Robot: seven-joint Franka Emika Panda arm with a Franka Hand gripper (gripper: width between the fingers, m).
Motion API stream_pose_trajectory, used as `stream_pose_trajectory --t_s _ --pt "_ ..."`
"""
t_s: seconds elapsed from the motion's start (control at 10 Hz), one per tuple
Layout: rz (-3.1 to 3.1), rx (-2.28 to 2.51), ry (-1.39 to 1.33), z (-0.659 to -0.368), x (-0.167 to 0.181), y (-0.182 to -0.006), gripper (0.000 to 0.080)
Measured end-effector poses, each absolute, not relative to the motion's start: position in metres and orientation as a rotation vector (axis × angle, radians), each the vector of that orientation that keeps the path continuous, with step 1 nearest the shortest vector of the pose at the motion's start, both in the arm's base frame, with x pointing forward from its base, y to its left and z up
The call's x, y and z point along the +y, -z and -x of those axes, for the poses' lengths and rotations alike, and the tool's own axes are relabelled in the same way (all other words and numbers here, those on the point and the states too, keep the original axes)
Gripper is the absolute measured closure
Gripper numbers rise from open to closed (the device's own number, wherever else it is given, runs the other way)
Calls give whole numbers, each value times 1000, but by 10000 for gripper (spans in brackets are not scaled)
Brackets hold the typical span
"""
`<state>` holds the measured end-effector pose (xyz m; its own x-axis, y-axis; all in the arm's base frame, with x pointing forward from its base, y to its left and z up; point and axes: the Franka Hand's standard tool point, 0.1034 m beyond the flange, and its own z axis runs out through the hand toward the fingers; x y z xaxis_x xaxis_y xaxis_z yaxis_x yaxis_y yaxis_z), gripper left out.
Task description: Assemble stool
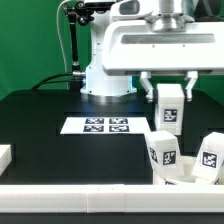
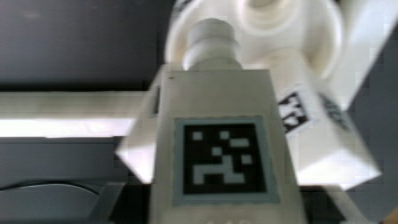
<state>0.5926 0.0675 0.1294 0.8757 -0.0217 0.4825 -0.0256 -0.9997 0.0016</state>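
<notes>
My gripper (image 1: 169, 92) is shut on a chunky white stool leg (image 1: 169, 106) with a black-and-white tag and holds it upright in the air at the exterior view's right. Below it, near the table's front right, two more tagged legs (image 1: 163, 150) (image 1: 210, 153) stand in the white seat disc (image 1: 184, 174), whose shape is mostly hidden. In the wrist view the held leg (image 2: 222, 140) fills the middle, its peg end (image 2: 212, 40) pointing toward the round seat disc (image 2: 276, 25). Another tagged white part (image 2: 306, 112) lies just beside it.
The marker board (image 1: 104, 125) lies flat mid-table in front of the robot base (image 1: 105, 75). A plain white block (image 1: 5, 156) sits at the exterior view's left edge. A white rail (image 1: 80, 195) runs along the table's front edge and also shows in the wrist view (image 2: 63, 115).
</notes>
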Motion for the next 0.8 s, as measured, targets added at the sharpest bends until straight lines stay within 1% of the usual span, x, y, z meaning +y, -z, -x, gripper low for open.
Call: stream_pose_trajectory --t_s 0.1,0.3,0.6,0.8 --pt "-3038 -35 -784 -593 73 -129 462" --pt "-3048 -35 -783 -593 91 -122 462" --pt "-3045 -15 -776 -592 90 -120 462" --pt "-3022 27 -835 -590 94 -112 462"
